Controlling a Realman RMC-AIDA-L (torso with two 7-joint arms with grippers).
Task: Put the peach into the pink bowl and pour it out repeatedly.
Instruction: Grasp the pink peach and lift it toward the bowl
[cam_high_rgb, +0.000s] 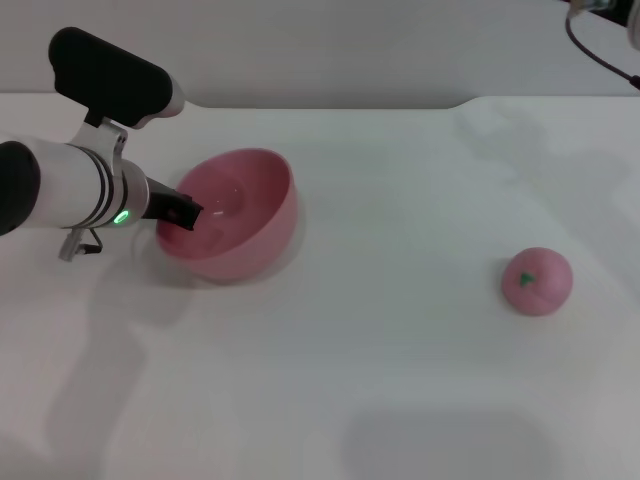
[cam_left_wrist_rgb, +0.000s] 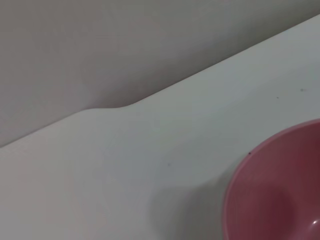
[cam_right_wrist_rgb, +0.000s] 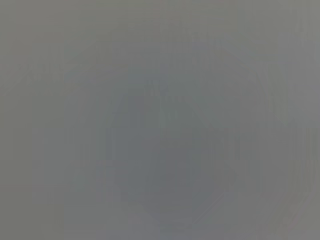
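One arm is at work on your left: the left gripper (cam_high_rgb: 185, 212) reaches in from the left edge of the head view and grips the near-left rim of the pink bowl (cam_high_rgb: 240, 225), its dark fingers clamped on that rim, one of them inside the bowl. The bowl is tipped, its opening turned up and toward the left, its lower side on the white table (cam_high_rgb: 380, 380). You can see nothing inside it. In the left wrist view the pink bowl (cam_left_wrist_rgb: 280, 190) fills one corner, with bare table (cam_left_wrist_rgb: 150, 160) beyond it and the grey wall behind. Further right, well apart from the bowl, the peach (cam_high_rgb: 537, 281) lies on the table, green leaf mark facing up. At the top right corner only a sliver of the right arm shows, its gripper out of view, and the right wrist view gives you only flat grey
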